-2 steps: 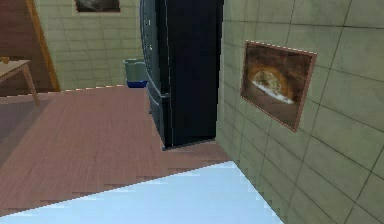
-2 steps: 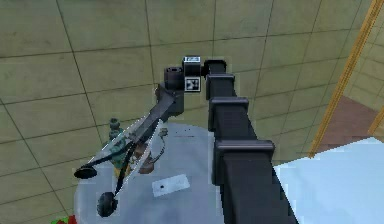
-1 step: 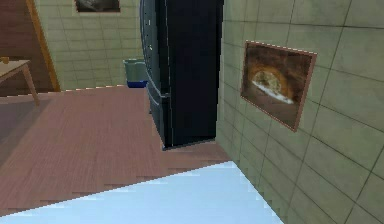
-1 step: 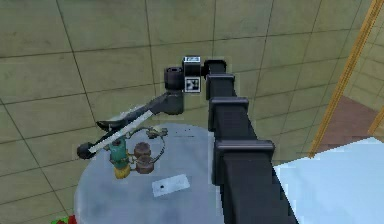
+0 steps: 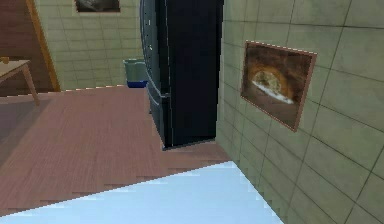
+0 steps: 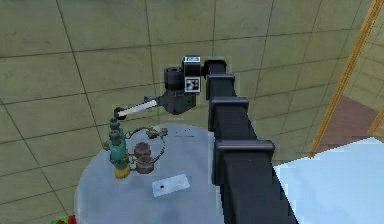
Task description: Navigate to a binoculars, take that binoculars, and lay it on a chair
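Arm (image 6: 240,150): a dark square bar is seen rising from the arm side view's bottom edge and reaching out over the right side of a round grey table (image 6: 110,195).
Markers: two small white squares with black marks (image 6: 192,78) are seen at the arm's far end, against the tiled wall.
Gripper (image 6: 127,122): its thin fingers are stretched toward the table's far left edge. Whether they are spread or pressed together cannot be told, nor whether anything is held, since things stand on the table just below them.
Task's thing: a small brown thing (image 6: 147,152) is seen standing near the table's far left edge, below the fingers. It cannot be made out surely as binoculars.
Beside it: a green and yellow bottle-like thing (image 6: 118,152) is set upright, just left of the brown thing and closer to the table's left edge.
Card: a flat white card (image 6: 170,186) is laid near the table's middle, apart from the other two.
Forward view: a tall dark cabinet (image 5: 185,70) is seen against the tiled wall, with a framed picture (image 5: 275,82) hung on that wall to its right.
Farther off: a blue bin (image 5: 135,72) is placed by the back wall, and a wooden table (image 5: 18,72) is seen at the left edge.
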